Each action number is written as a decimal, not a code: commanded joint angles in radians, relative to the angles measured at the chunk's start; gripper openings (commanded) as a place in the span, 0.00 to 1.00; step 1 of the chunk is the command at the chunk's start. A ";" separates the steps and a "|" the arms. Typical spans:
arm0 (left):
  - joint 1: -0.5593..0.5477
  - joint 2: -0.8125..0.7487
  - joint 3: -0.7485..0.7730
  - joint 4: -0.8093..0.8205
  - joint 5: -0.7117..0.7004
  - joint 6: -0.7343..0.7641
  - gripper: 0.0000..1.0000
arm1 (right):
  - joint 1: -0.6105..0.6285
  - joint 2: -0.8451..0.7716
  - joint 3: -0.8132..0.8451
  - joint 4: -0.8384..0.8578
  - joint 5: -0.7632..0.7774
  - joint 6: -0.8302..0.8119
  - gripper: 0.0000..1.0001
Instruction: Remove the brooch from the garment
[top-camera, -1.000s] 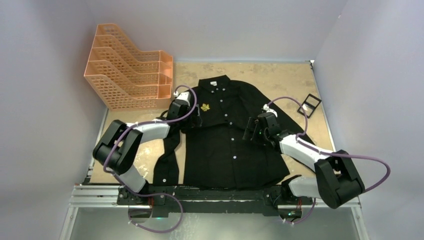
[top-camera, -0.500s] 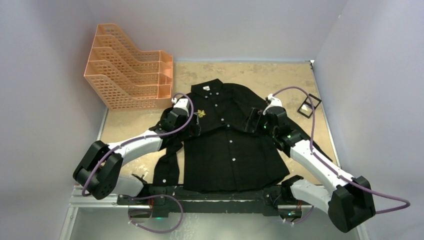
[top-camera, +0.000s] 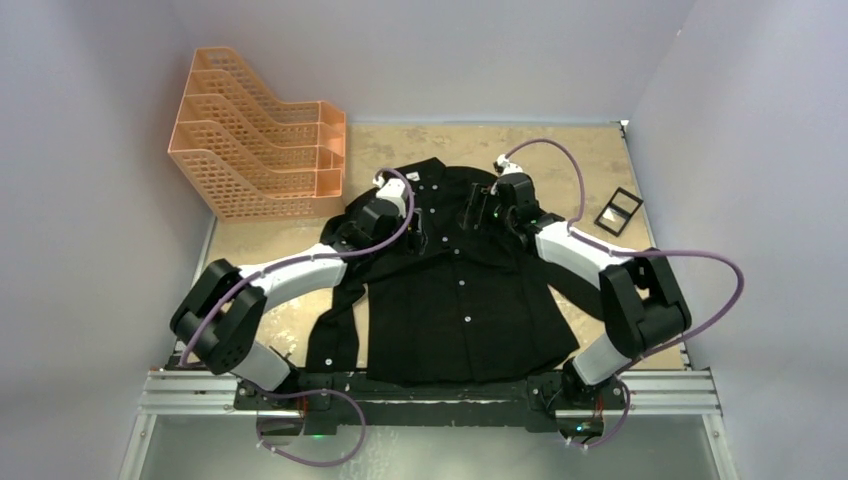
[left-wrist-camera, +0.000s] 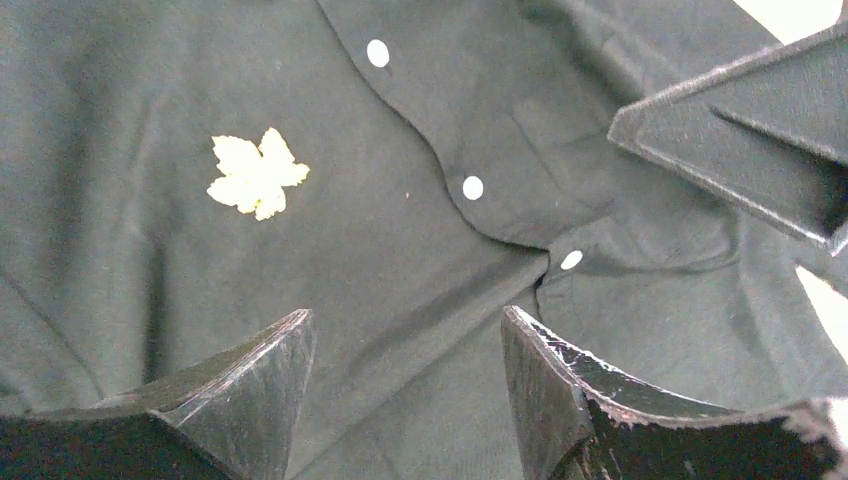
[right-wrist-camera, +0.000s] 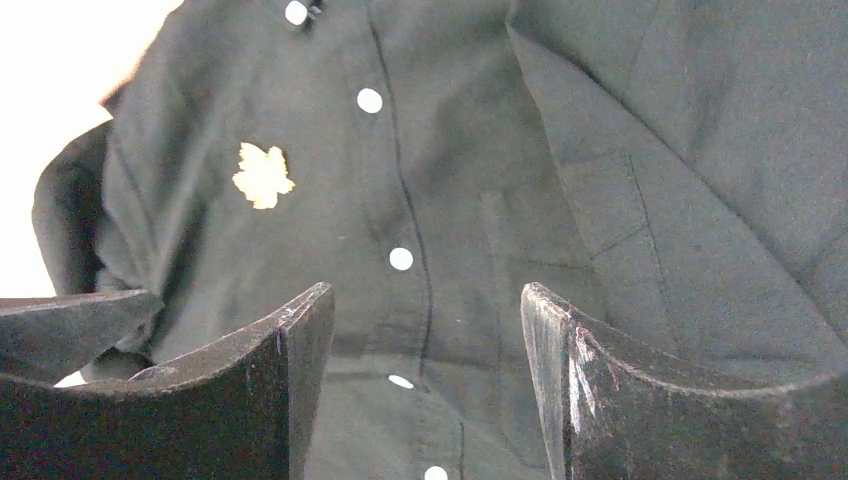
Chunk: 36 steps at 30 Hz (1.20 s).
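Note:
The black shirt (top-camera: 460, 300) lies flat on the table, collar at the far end. The golden maple-leaf brooch is pinned on its chest and shows in the left wrist view (left-wrist-camera: 257, 175) and the right wrist view (right-wrist-camera: 262, 175). In the top view my left arm hides it. My left gripper (top-camera: 416, 232) (left-wrist-camera: 408, 330) is open and empty just above the cloth, with the brooch ahead and to its left. My right gripper (top-camera: 471, 208) (right-wrist-camera: 427, 300) is open and empty over the button placket, with the brooch to its upper left. Its fingers (left-wrist-camera: 740, 150) show in the left wrist view.
An orange mesh file rack (top-camera: 265, 150) stands at the back left, close to my left arm. A small black framed object (top-camera: 618, 210) lies on the table at the right. Grey walls enclose the table on three sides.
Both grippers have moved farther up the shirt and toward each other, now over the chest near the collar. The left one now covers the brooch in the top view. Both stay open.

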 joint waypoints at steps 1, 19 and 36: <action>-0.022 0.073 0.027 0.028 0.067 0.027 0.66 | -0.005 0.048 0.016 0.035 -0.003 0.003 0.71; -0.161 0.091 -0.176 0.002 0.104 -0.031 0.66 | -0.023 -0.051 -0.299 0.027 0.028 0.051 0.74; -0.162 -0.146 -0.316 -0.048 0.052 -0.109 0.66 | -0.169 -0.315 -0.394 -0.038 0.030 0.062 0.75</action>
